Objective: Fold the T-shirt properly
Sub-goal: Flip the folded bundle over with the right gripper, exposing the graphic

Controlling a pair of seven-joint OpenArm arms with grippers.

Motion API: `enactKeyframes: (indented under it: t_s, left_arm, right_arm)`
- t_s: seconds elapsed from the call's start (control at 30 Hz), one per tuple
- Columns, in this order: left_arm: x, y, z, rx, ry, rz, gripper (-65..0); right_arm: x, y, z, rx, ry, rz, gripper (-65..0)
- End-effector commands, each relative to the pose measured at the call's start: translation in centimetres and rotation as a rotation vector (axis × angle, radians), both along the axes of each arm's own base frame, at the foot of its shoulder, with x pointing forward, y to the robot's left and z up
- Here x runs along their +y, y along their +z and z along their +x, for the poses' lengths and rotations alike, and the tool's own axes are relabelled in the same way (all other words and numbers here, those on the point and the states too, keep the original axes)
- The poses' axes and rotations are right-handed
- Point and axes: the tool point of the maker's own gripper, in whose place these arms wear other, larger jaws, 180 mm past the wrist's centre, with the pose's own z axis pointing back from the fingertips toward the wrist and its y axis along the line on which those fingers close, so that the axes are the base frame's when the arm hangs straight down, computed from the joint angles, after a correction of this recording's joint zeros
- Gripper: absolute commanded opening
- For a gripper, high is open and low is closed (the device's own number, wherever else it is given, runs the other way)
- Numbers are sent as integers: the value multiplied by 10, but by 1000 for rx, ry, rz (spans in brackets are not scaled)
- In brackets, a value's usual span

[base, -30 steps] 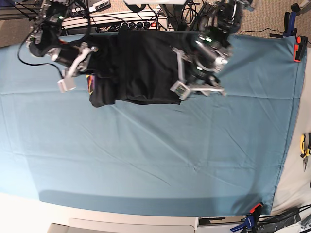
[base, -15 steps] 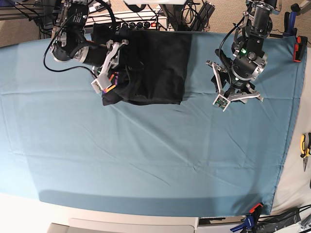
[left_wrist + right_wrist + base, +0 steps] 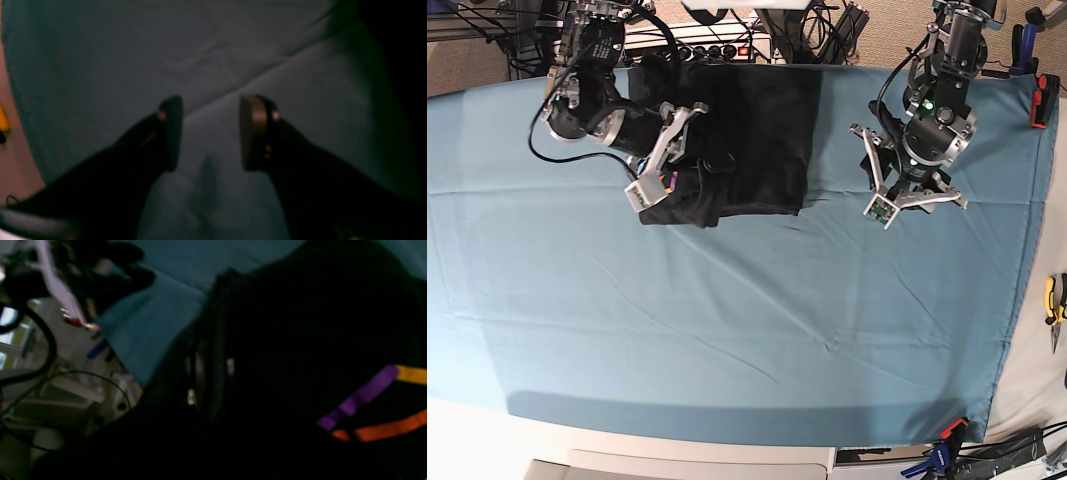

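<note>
Base view, right gripper (image 3: 667, 150): at 10 o'clock of the desk, pinched shut on the left edge of the T-shirt (image 3: 747, 140); wrist view shows black cloth bunched at the jaws, purple and orange print lines just beside.
Left gripper (image 3: 897, 195): at 2 o'clock, jaws apart, holding nothing, over bare blue table cloth (image 3: 747, 330), well apart from the shirt.
T-shirt: at 12 o'clock on the desk, dark block against the far edge, partly folded; left side rumpled, print peeking out near the right gripper.
Step, as judged: carrying the left edge over toward 3 o'clock.
Do it well: keep pinch low, lay edge flat on the right edge, no drag, then release.
</note>
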Motion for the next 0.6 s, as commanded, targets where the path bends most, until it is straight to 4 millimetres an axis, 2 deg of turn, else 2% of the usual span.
enactKeyframes:
  t_s: [0.0,0.3,0.57]
  left_arm:
    - [0,11,7,-46,-5,-6,-367]
    - [-2,11,7,-47,-6,-12,-387]
    - [-2,11,7,-47,-7,-13,-387]
  right_arm:
    - [9,16,6,-54,12,45,-650]
    - [40,5,1,-79,92,-29,-650]
    - [43,4,1,-82,94,-38,-650]
